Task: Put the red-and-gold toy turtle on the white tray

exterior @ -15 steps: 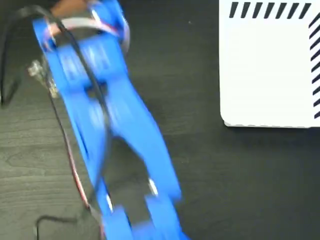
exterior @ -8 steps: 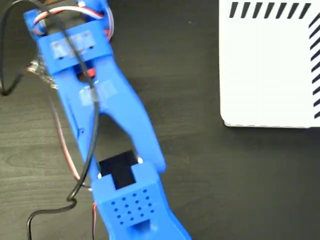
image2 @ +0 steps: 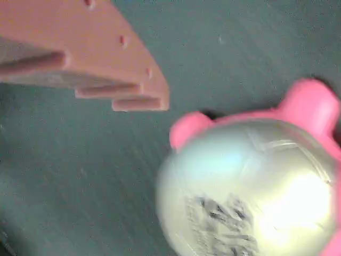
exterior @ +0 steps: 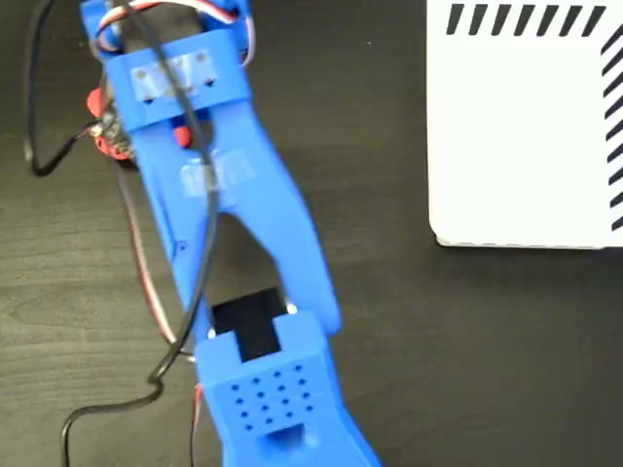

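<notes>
In the wrist view, nearest the lens, one finger [image2: 96, 58] of the gripper is seen at the upper left, clear of everything. Just below and right of it the turtle [image2: 250, 186] fills the lower right of that picture, its shiny shell with a black mark uppermost and its pink limbs poking out at the top and right. A gap of dark table [image2: 64, 176] shows between finger and turtle, so no contact is made there. The second finger is not seen, and whether the jaws stand wide or narrow cannot be told.

In the fixed view the blue arm [exterior: 234, 224] is stretched from the bottom edge of the table toward its top left corner. Small patches of the turtle's red [exterior: 107, 144] peep out from under the arm's head, close to the left edge (the rest is hidden by the arm). The gripper itself is covered there too.

Furthest off, the tray [exterior: 526, 136] lies at the table's top right corner, well apart from the turtle, with nothing seen on it.

The task is judged to be at its opening: the turtle is approached but not gripped. Grasping, lifting, carrying across to the tray and releasing are all left to do.
</notes>
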`<state>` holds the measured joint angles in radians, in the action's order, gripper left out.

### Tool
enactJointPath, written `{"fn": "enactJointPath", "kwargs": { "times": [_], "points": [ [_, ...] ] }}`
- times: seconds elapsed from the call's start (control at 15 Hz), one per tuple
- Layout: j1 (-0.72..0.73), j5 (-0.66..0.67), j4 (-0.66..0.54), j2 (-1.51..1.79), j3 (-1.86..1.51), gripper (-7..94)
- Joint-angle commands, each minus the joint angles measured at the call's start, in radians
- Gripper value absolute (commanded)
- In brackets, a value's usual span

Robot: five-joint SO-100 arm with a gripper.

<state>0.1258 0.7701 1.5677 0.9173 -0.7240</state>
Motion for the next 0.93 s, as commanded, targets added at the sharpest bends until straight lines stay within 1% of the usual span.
{"fn": "enactJointPath", "kwargs": {
  "times": [0.0,0.27,0.87],
  "points": [
    [-0.003,0.025,0.009,0.017,0.06,62],
    [0.005,0.023,-0.009,-0.06,0.089,62],
    [0.035,0.0,-0.006,-0.202,0.199,62]
  ]
}}
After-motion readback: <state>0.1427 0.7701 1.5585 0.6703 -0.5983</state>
